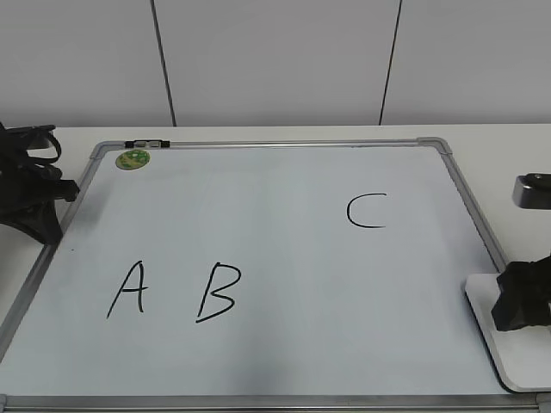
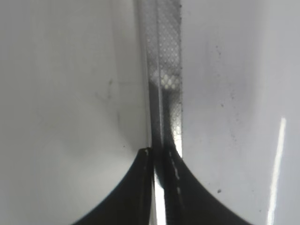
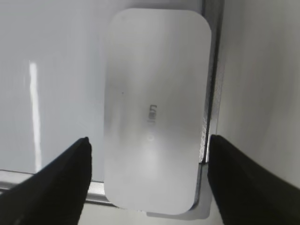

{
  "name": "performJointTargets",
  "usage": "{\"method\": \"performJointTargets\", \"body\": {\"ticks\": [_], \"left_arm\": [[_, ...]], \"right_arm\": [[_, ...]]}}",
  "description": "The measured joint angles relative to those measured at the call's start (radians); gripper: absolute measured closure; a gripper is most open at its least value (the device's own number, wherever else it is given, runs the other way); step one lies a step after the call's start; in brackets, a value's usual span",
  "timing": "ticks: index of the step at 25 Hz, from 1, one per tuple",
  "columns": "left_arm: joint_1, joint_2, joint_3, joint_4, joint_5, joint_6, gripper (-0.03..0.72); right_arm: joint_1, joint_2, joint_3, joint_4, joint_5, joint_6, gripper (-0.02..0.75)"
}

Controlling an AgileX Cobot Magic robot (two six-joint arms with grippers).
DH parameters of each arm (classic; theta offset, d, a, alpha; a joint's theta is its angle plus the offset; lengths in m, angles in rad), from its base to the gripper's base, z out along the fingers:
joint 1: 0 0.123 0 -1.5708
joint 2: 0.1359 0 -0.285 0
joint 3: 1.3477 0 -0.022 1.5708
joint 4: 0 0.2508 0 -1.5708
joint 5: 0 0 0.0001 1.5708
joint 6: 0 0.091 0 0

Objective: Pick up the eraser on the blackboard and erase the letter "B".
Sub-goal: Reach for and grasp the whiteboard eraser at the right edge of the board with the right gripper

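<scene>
The blackboard is a white board with a silver frame lying flat on the table. The black letter "B" is at its front left, between "A" and "C". The white eraser lies on the board's front right corner. In the right wrist view the eraser sits between my open right gripper's fingers, which stand apart from its long sides. My right gripper hovers over it. My left gripper is shut and empty over the board's left frame.
A green round sticker sits at the board's far left corner beside a small black clip. The left arm rests at the left edge. A white wall stands behind the table.
</scene>
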Motion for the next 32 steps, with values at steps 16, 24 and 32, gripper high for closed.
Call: {"method": "performJointTargets", "body": {"ticks": [16,24,32], "left_arm": [[0.000,0.000,0.000,0.000,0.000,0.000,0.674],[0.000,0.000,0.000,0.000,-0.002,0.000,0.674],[0.000,0.000,0.000,0.000,-0.002,0.000,0.674]], "right_arm": [[0.000,0.105,-0.025,0.000,-0.057,0.000,0.149],[0.000,0.155,-0.032,0.000,-0.065,0.000,0.149],[0.000,0.195,-0.034,0.003,-0.080,0.000,0.152]]}}
